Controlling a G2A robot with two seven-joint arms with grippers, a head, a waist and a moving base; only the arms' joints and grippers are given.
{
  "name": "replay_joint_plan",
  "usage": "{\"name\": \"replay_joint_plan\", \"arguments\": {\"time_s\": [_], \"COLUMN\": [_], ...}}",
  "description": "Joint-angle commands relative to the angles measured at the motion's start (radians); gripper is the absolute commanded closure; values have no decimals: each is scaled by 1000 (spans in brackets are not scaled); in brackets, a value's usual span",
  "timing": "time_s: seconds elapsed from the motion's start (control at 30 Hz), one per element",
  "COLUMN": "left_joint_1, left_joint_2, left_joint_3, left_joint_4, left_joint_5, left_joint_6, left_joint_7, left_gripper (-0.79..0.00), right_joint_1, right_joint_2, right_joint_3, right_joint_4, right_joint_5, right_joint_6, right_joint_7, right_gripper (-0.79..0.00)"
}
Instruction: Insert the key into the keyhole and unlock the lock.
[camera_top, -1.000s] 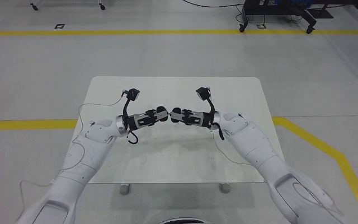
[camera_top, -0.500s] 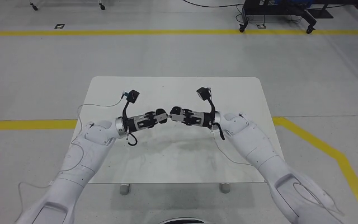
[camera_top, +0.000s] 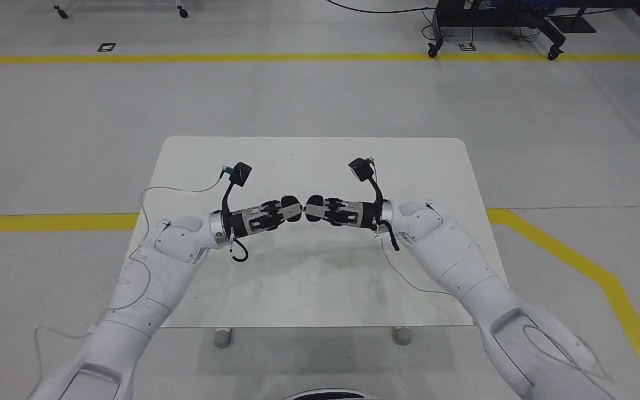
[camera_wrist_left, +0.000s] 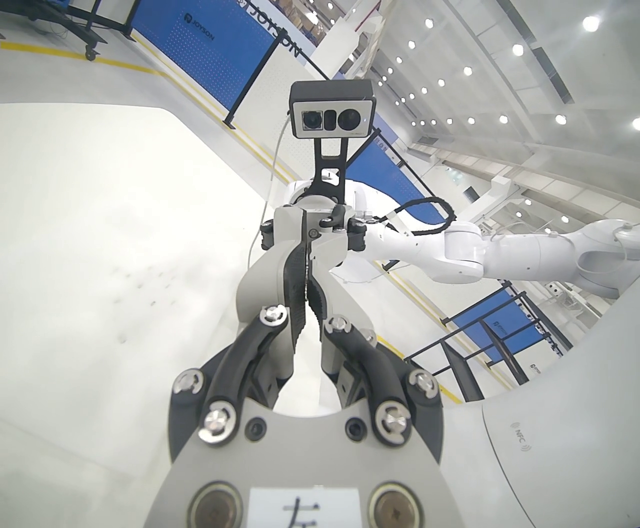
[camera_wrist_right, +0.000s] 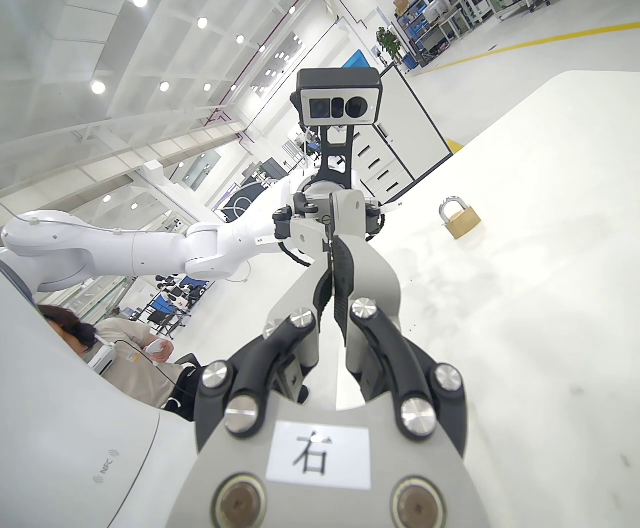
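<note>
In the top view, both arms reached in over the white table (camera_top: 400, 280) and met above its middle. The left gripper (camera_top: 297, 207) and right gripper (camera_top: 310, 207) pointed at each other tip to tip, touching or all but touching; which of the two could not be told from above.

In the left wrist view, the left gripper (camera_wrist_left: 306, 262) was closed, with its ribbed black pads (camera_wrist_left: 295, 280) pressed together along their length. Whether they pinched anything could not be told. Straight ahead, the right gripper (camera_wrist_left: 311, 227) faced it nose to nose, its tips right at the left one's tips. The right arm's camera (camera_wrist_left: 332, 109) stood above it on a black bracket. The table (camera_wrist_left: 100, 225) lay below.

In the right wrist view, the right gripper (camera_wrist_right: 332, 257) was also closed, pad (camera_wrist_right: 345, 270) against pad, and what, if anything, sat between them was hidden. The left gripper (camera_wrist_right: 327, 212) met it head on, with its own camera (camera_wrist_right: 340, 105) raised above. The lock (camera_wrist_right: 460, 220), a brass padlock with a silver shackle, sat on the table (camera_wrist_right: 525, 310) beyond the grippers and off to one side, well apart from both. Its shackle looked closed.
</note>
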Motion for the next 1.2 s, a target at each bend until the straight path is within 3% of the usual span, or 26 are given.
{"name": "replay_joint_plan", "arguments": {"time_s": [0.0,0.13,0.27,0.33,0.47,0.57,0.7,0.8,0.9,0.93,0.97,1.0,1.03,1.17], "left_joint_1": [-1,13,74,135,315,438,504,464,399,377,358,340,322,267], "left_joint_2": [3,22,58,78,111,124,122,113,102,99,96,93,90,80], "left_joint_3": [-10,-79,-206,-284,-431,-499,-488,-442,-384,-368,-351,-334,-319,-260], "left_joint_4": [2,6,-50,-118,-321,-467,-560,-534,-484,-467,-452,-438,-425,-390], "left_joint_5": [3,54,222,348,565,747,902,973,990,996,994,994,1003,1032], "left_joint_6": [-8,-16,22,85,265,449,691,826,877,890,895,895,900,918], "left_joint_7": [2,39,106,146,223,233,233,220,201,196,186,167,148,89], "left_gripper": [-785,-785,-785,-785,-785,-785,-785,-785,-785,-760,-650,-483,-391,-277], "right_joint_1": [-3,-10,-41,-61,-61,-61,-61,-61,-61,-61,-61,-61,-61,-61], "right_joint_2": [1,17,53,68,68,68,68,68,68,68,68,68,68,68], "right_joint_3": [0,27,129,183,183,183,183,183,183,183,183,183,183,183], "right_joint_4": [-6,-17,-39,-45,-45,-45,-45,-45,-45,-45,-45,-45,-45,-45], "right_joint_5": [5,0,-34,-53,-53,-53,-53,-53,-53,-53,-53,-53,-53,-53], "right_joint_6": [0,0,0,0,0,0,0,0,0,0,0,0,0,0], "right_joint_7": [0,0,-21,-65,-65,-65,-65,-65,-65,-65,-65,-65,-65,-65], "right_gripper": [0,0,0,0,0,0,0,0,0,0,0,0,0,0]}}
